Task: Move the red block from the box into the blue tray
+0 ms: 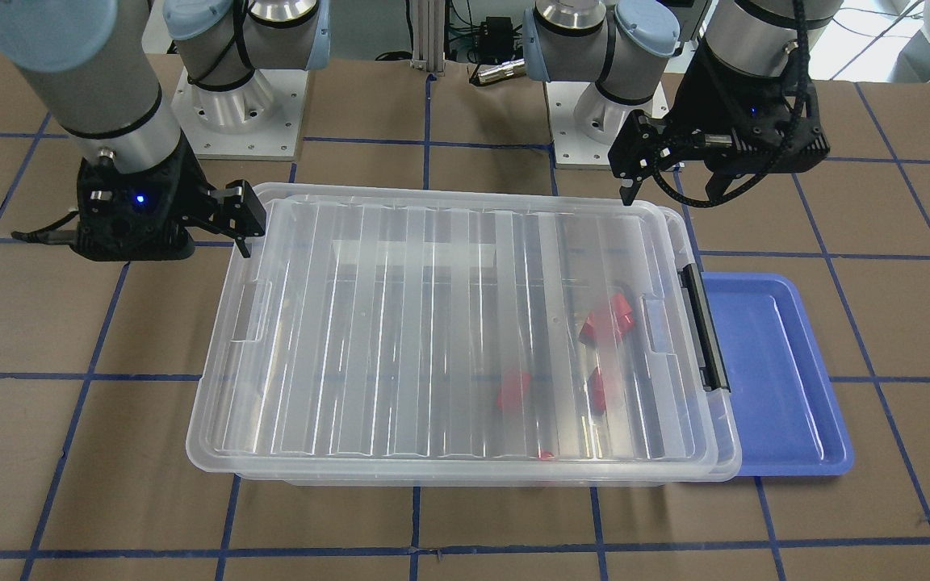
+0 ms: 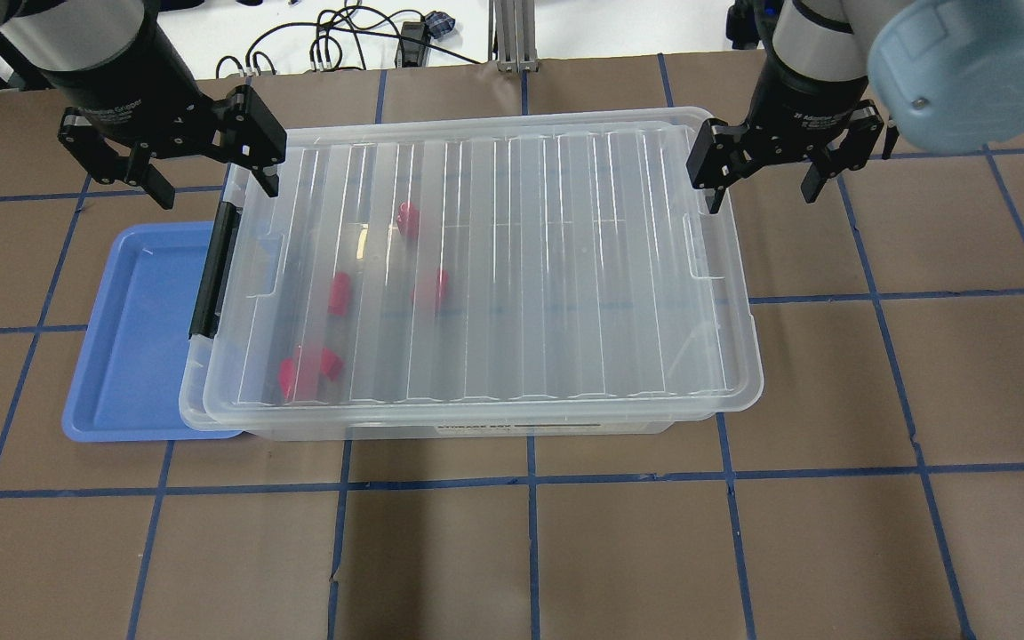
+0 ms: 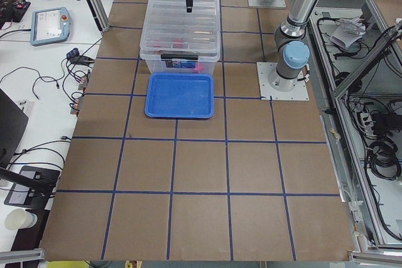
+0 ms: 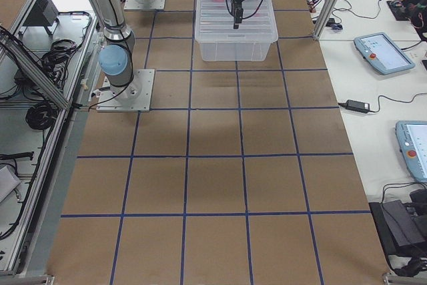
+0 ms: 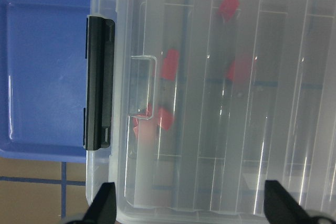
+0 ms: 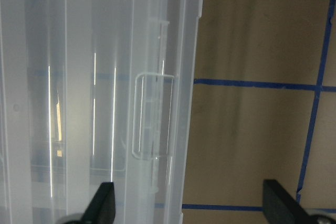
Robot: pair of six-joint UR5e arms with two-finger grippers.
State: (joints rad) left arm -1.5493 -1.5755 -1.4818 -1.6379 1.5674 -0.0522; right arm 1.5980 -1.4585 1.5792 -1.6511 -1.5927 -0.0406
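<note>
I make out the small bright red plastic block [image 2: 406,219] inside the large clear plastic box [image 2: 565,267], under its ribbed lid. It lies toward the side away from the robot, apart from the other red pieces. A joined red pair [image 2: 306,371] sits nearer the robot at the latch end. The ribs smear the block's outline, so I can't confirm its stepped shape.

The shallow blue plastic tray [image 2: 125,338], round-cornered with a raised rim, lies on the brown worktop [image 2: 832,400] just beside the box's latch end.

My left wrist camera shows the black latch [image 5: 98,82] and the red pieces close up. The right wrist camera gives only lid rim, a moulded grip and blue tape lines.

The left hand [image 2: 215,194] hangs spread wide over the middle of the latch end, gripping nothing. The right hand [image 2: 762,201] is likewise spread and empty over the middle of the opposite end.
</note>
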